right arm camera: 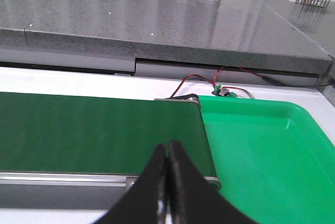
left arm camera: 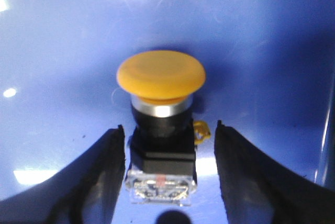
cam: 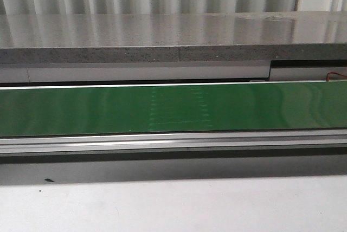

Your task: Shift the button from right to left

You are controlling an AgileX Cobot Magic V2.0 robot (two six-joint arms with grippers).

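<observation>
While the left end effector (left arm camera: 168, 177) stands released, its two black fingers (left arm camera: 102, 182) spread wide in the lower part of the left wrist picture, the small push button with the round yellow mushroom cap (left arm camera: 161, 124) sits right between them, and neither finger touches it: there's a clear strip of blue on each side of its body. It rests on a glossy blue plastic surface (left arm camera: 272, 51) that fills the whole frame and throws back bright white light spots along the top edge. You can see the cap at centre frame, a silver ring and black collar under it, then a boxy black block ending in a clear-faced contact piece near the bottom edge, with a small yellow tab poking out at its right. Over in the right wrist picture, the right end effector (right arm camera: 167, 153) is clenched, its black fingertips pressed together at lower centre with nothing between them, hovering over the near edge of the long dark green conveyor belt (right arm camera: 94, 130). Just right of the belt's end lies a bright green plastic tray (right arm camera: 261, 150), and behind it red wires (right arm camera: 199, 77) run to a tiny green board. A speckled grey stone counter (right arm camera: 157, 20) spans the top. From the front, the same belt (cam: 173, 107) crosses mid-frame under that counter (cam: 173, 37), no arms showing.
</observation>
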